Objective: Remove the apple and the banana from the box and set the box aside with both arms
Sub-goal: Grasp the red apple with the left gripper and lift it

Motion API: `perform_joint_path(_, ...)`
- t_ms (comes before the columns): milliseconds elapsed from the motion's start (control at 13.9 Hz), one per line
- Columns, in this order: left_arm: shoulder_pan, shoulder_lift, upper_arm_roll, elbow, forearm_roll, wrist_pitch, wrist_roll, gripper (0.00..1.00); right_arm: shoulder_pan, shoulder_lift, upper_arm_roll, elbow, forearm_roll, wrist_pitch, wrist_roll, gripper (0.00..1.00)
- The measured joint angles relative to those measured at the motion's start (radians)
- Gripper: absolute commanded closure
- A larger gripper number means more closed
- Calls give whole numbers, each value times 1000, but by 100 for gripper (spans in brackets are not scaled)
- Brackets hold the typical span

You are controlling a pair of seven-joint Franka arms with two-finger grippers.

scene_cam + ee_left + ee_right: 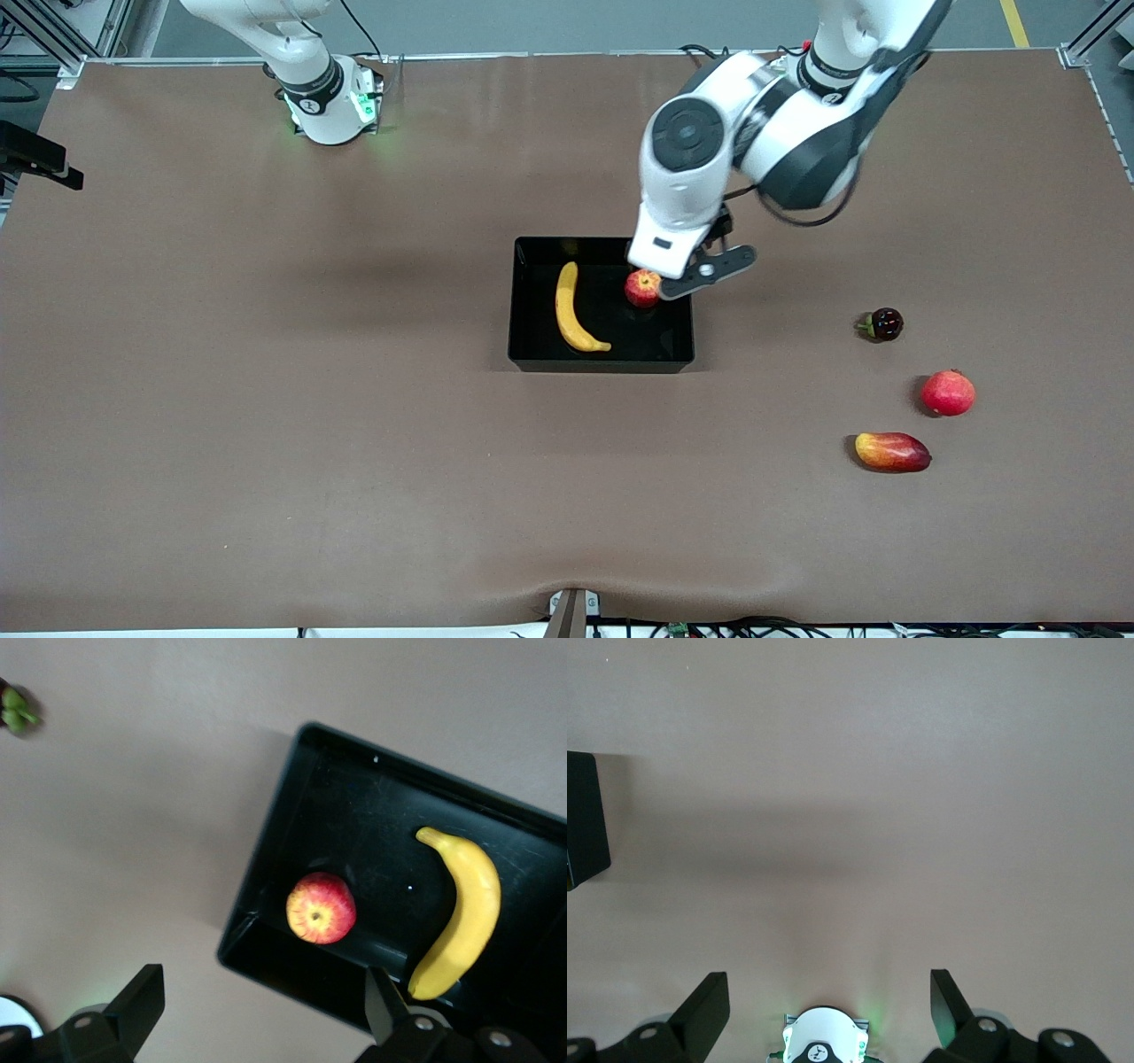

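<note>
banana (574, 310) and apple (642, 288) lie in the black tray (532, 354), apple at the banana's 3 o'clock. left gripper (266, 1005) hovers over the tray's edge above the apple, jaws wide apart, empty. right gripper (830, 1003) waits over bare table, jaws wide apart, empty.

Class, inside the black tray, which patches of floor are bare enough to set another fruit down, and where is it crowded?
Inside the box: bare floor lies between the banana and the apple, and in the corner nearest the front camera below the apple. The apple's corner is crowded: the open left gripper hangs over it. The right gripper, open, waits near its base.
</note>
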Motion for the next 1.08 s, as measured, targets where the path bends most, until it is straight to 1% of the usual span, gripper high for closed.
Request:
perform_joint_path(216,-16,99,1,-33,58,97,-80,0,0,0,0,0,0,0,0,0)
perform_joint_path(432,-17,135,1,-112,115,229,-158,0,0,0,0,0,0,0,0,0)
perform_joint_path(504,-18,147,1,-133,135,251,-192,0,0,0,0,0,0,0,0,0)
perform_joint_path(792,-21,201,0,-182,209,273,-235,0,0,0,0,0,0,0,0,0)
perform_joint_path(1081,-21,243,0,-184,213,305,-249,0,0,0,0,0,0,0,0,0)
